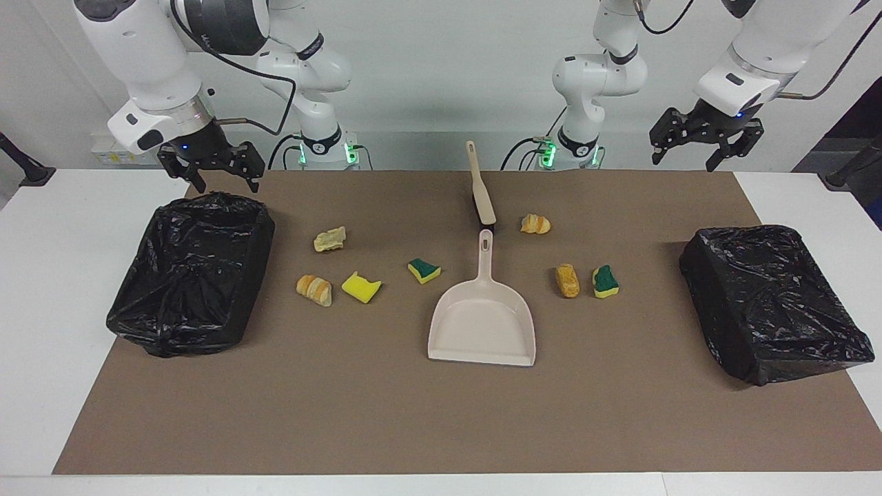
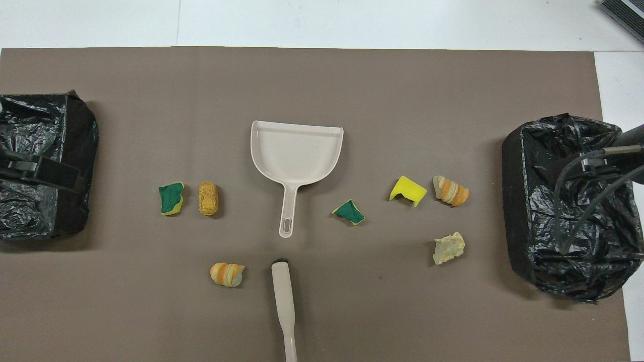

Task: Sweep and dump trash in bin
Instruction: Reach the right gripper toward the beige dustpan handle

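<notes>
1. Brown mat (image 1: 441,413) fills most of the facing view. Everything of the task sits on it.
2. Two black-bagged bins, mid-height at the two edges of the frame: bin at the right arm's end (image 1: 207,205), mouth open upward, and bin at the left arm's end (image 1: 758,303).
3. Right gripper (image 1: 210,167) is in the upper corner of the facing view, hanging over the robot-side rim of its bin. Fingers apart, holding nothing.
4. Left gripper (image 1: 706,143) is in the other upper corner, up in the air over the mat's edge. Fingers apart, holding nothing.
5. Dustpan (image 1: 482,324) lies flat at frame centre, empty, handle pointing at the robots.
6. Brush (image 1: 480,186) is at top centre, just above the dustpan handle and roughly in line with it. They do not touch.
7. Trash, seven pieces across the middle band of the frame, none in the pan or a bin:
   - Right arm's side of the pan: pale wad (image 1: 330,238), striped bread lump (image 1: 314,289), yellow sponge (image 1: 361,287), green-backed sponge (image 1: 424,271).
   - Left arm's side: striped lump (image 1: 535,224), tan lump (image 1: 567,280), second green-backed sponge (image 1: 605,282).
8. Step, as a judgement: the start, nothing swept. The next move probably calls for one gripper to take the brush handle and the other the dustpan handle. Both handles lie low and thin, so the fingers need to come straight down.
</notes>
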Available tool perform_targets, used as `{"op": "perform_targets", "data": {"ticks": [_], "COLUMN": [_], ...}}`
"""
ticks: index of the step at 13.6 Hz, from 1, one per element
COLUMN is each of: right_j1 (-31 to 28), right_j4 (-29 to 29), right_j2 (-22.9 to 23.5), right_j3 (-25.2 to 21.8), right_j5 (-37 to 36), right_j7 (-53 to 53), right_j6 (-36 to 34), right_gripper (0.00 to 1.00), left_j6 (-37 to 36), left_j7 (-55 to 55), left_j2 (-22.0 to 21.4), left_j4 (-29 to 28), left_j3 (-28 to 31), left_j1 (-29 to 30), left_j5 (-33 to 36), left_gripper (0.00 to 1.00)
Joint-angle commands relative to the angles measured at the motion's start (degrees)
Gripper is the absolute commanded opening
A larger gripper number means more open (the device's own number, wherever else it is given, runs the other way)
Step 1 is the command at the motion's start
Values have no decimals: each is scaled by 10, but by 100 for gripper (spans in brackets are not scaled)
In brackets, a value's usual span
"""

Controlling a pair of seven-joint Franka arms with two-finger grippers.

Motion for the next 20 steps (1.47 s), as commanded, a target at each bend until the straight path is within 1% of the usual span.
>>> {"op": "perform_targets", "data": {"ticks": [1,3,5,9,10,12,14,16,18,20], "right_j1": [-3,-4,-4,-3,-5,3,19,47,51,76], "right_j4": [-15,-14,-14,-11,-13,-9,-4,11,26,62], "right_j2": [-15,-14,-16,-18,-18,-14,-5,24,58,101], "right_j3": [2,3,4,8,11,24,28,28,30,35], "right_j5": [11,12,12,0,9,9,13,20,61,65], "right_j7": [-1,-1,-2,-6,-7,0,8,41,74,100], "right_j6": [-4,-7,-24,-27,-22,-22,-28,-36,-39,-39], "right_gripper": [100,100,100,100,100,100,100,100,100,100], "left_j6": [-8,-4,-4,-5,-5,-5,-9,-9,-7,-8], "left_j7": [8,7,8,0,-1,-2,-1,0,-1,-2], "left_j2": [-4,-4,-4,-7,-11,-17,-20,-20,-20,-20], "left_j4": [1,1,1,0,0,1,1,1,1,1], "left_j3": [4,5,5,5,5,5,6,5,6,5], "left_j1": [0,0,0,0,0,0,0,0,0,0], "left_j5": [7,7,7,7,7,7,8,8,8,8], "left_gripper": [100,100,100,100,100,100,100,100,100,100]}}
